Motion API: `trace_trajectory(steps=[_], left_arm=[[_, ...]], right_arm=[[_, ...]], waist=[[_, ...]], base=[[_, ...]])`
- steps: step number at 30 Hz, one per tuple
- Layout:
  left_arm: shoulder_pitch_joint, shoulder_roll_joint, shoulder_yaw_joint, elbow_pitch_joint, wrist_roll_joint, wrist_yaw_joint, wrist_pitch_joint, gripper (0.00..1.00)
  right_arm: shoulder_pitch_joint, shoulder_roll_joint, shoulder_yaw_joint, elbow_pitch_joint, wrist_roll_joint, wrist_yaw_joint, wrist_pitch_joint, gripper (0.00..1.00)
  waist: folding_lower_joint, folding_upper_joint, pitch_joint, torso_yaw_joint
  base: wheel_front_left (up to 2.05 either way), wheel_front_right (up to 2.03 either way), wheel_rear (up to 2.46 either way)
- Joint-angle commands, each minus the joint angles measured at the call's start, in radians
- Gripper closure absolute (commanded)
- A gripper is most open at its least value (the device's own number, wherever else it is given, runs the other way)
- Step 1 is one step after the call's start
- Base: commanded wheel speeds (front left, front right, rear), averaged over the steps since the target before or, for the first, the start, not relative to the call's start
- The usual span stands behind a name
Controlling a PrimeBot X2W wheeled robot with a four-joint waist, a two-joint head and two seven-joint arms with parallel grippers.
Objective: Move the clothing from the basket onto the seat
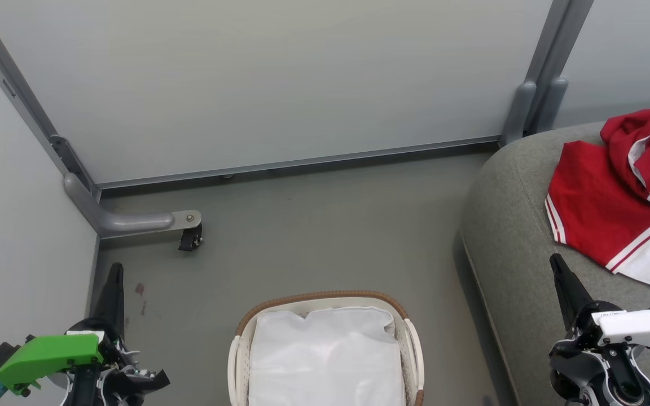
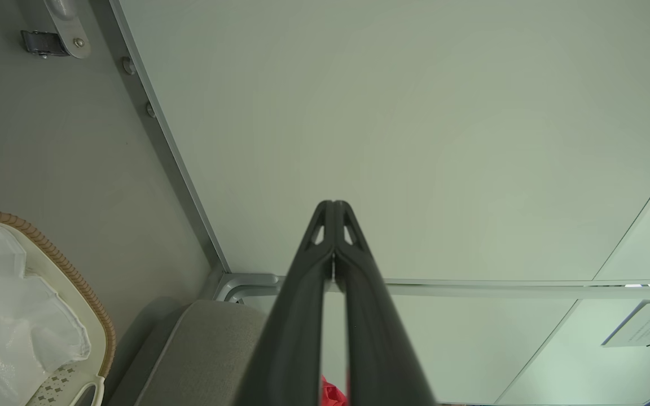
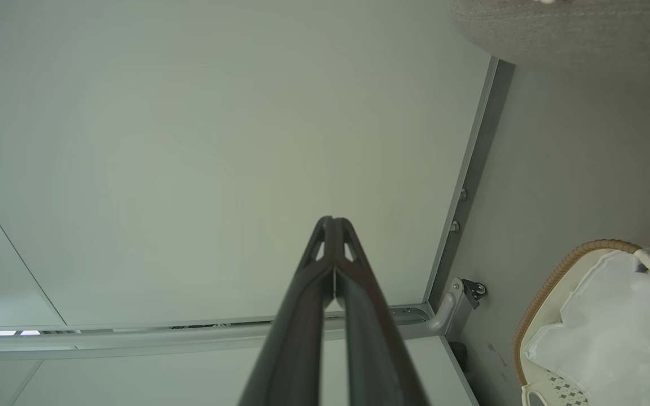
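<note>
Head view: red-and-white clothing (image 1: pixel 613 197) lies on the grey seat (image 1: pixel 505 237) at 3 o'clock. The basket (image 1: pixel 325 297) at 6 o'clock holds just its white liner (image 1: pixel 325 361), so the task looks finished.

Left wrist view: the left gripper (image 2: pixel 333 206) is closed and empty.

Right wrist view: the right gripper (image 3: pixel 333 221) is likewise closed and empty.

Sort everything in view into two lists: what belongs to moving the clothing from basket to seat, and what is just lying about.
Job: red clothing, lying on the grey seat; basket, brown-rimmed.
Just there: white liner in the basket; caster wheel; wall panels; floor.
</note>
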Motion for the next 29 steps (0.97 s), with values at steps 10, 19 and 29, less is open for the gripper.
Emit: trace_trajectory(steps=[10, 19, 29], left_arm=[[-0.011, 0.005, 0.002, -0.002, -0.003, -0.004, 0.003, 1.0], [-0.011, 0.005, 0.002, -0.002, -0.003, -0.004, 0.003, 1.0], [-0.011, 0.005, 0.002, -0.002, -0.003, -0.004, 0.003, 1.0]], right_arm=[[-0.008, -0.006, -0.002, -0.004, 0.003, 0.0, 0.003, 1.0], [-0.008, -0.006, -0.002, -0.004, 0.003, 0.0, 0.003, 1.0], [-0.008, -0.006, -0.002, -0.004, 0.003, 0.0, 0.003, 1.0]], waist=[[0.0, 0.0, 0.0, 0.0], [0.0, 0.0, 0.0, 0.0], [0.0, 0.0, 0.0, 0.0]], base=[[0.0, 0.0, 0.0], [0.0, 0.0, 0.0], [0.0, 0.0, 0.0]])
